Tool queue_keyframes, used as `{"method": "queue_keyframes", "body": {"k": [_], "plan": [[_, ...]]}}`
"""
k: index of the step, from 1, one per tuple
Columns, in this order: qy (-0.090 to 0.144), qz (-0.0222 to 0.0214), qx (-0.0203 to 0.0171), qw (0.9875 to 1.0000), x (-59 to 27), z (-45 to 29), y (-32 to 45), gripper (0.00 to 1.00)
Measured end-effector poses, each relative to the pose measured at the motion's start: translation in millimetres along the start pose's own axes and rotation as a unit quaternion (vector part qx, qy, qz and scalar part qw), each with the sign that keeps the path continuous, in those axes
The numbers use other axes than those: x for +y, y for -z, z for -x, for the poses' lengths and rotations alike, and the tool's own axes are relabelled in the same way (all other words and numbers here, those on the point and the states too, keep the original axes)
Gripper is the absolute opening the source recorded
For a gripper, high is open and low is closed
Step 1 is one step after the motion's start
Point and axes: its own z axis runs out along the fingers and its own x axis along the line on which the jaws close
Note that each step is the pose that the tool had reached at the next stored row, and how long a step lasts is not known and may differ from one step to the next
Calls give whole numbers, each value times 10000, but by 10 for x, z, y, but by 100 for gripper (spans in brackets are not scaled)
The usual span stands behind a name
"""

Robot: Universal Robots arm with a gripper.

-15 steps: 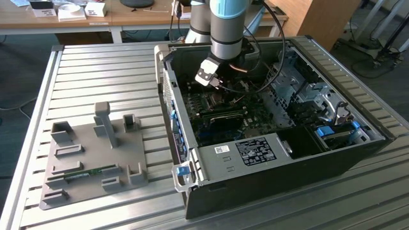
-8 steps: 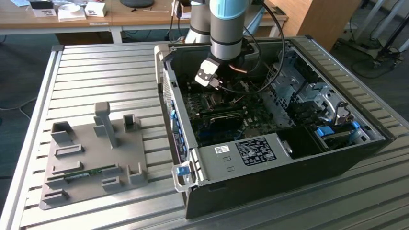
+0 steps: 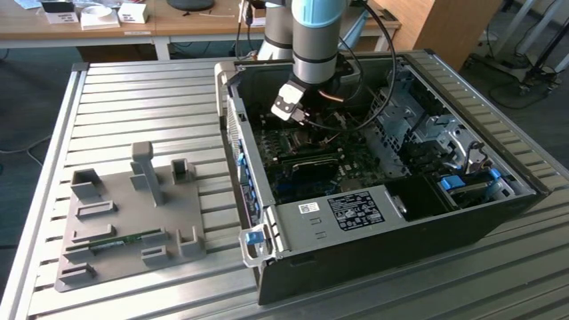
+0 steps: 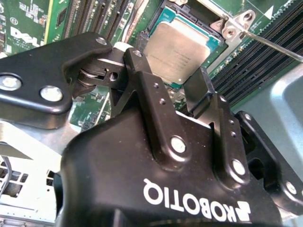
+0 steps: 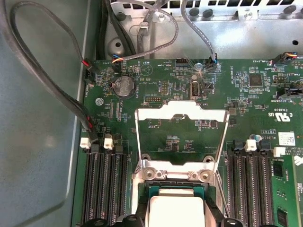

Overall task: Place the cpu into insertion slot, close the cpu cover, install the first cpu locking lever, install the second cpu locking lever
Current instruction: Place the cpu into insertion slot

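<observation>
Fingers of the gripper are spread, one on each side of the chip. The chip lies flat in the slot. The cover stands up open.

A ribbed silvery metal worktable stands on dark grey floor, with a long light wooden desk and wooden cabinet behind.

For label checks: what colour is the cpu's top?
The cpu is silvery grey; second wrist view shows it best.
</observation>
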Motion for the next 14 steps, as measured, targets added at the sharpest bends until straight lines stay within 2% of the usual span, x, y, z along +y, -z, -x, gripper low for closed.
{"method": "queue_keyframes", "body": {"k": [14], "plan": [[-14, -1, -3, 10000, -2, 1, -13, 54]]}}
